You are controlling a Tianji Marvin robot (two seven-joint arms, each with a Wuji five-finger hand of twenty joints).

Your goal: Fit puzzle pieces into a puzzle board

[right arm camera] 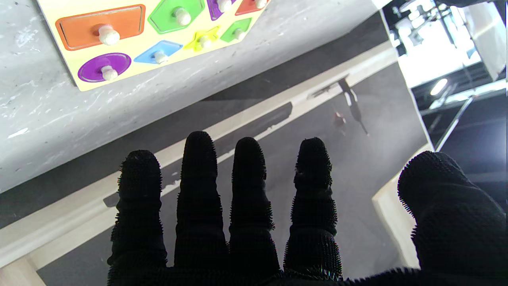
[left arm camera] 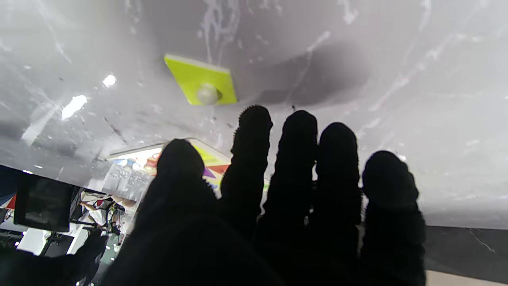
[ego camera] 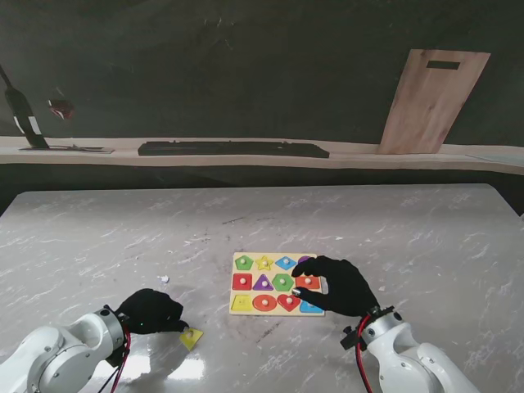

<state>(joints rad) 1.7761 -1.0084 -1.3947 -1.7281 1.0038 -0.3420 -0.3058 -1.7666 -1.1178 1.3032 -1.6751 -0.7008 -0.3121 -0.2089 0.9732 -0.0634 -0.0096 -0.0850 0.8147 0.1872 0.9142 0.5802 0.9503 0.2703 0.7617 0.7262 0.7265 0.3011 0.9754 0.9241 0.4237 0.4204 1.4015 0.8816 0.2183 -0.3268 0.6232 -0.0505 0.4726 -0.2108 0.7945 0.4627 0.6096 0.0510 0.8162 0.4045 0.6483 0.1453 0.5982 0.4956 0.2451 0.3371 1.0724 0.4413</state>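
The puzzle board [ego camera: 251,292] lies flat at the table's middle, most slots filled with coloured knobbed pieces. My right hand [ego camera: 340,285] hovers over the board's right side, fingers spread and holding nothing. In the right wrist view those fingers [right arm camera: 248,190] reach past the board [right arm camera: 135,43], where an orange rectangle [right arm camera: 101,27] and a purple oval [right arm camera: 104,67] sit. A loose yellow piece [ego camera: 191,337] with a white knob lies on the table left of the board. My left hand [ego camera: 150,311] moves beside it, empty. Its fingertips [left arm camera: 254,119] are just short of the yellow piece [left arm camera: 200,81].
A small white scrap [ego camera: 164,279] lies on the marble left of the board. Behind the table runs a shelf with a long black bar [ego camera: 233,149] and a wooden plank [ego camera: 432,98] leaning on the wall.
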